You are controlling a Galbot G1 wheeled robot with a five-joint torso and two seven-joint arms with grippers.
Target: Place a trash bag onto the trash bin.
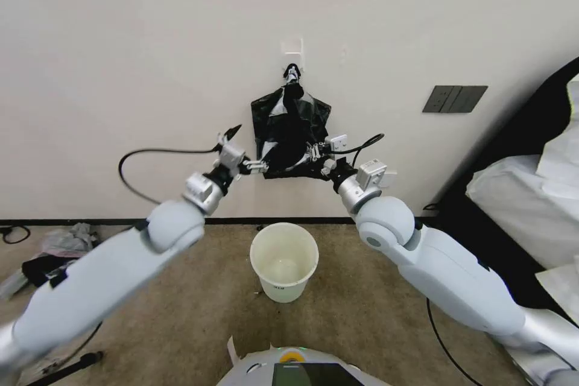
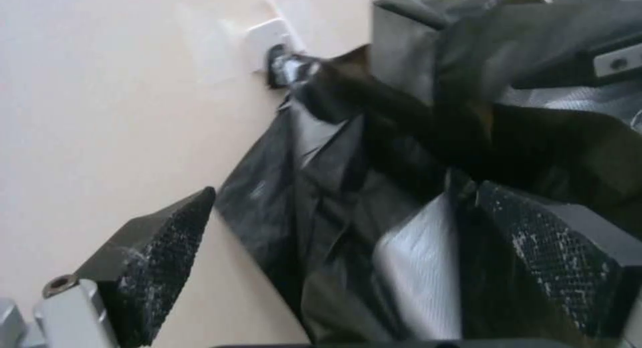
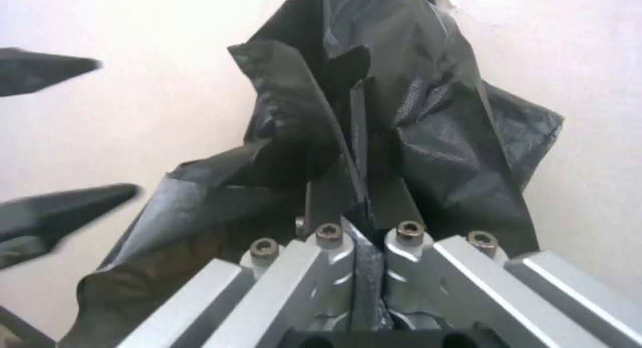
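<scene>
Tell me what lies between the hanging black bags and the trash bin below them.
Bare wall, the dark baseboard and a strip of carpet, in the head view. The black bags hang from the wall hook; the trash bin stands on the floor beneath, unlined.

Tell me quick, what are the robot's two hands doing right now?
Left gripper: open, its fingers on either side of the hanging black bags' edge.
Right gripper: shut, pinching black plastic from the bags.

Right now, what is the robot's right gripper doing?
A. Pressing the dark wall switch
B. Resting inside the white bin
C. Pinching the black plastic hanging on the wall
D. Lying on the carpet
C: the right gripper is shut on the trash bag hanging from the wall hook, above the trash bin.
</scene>
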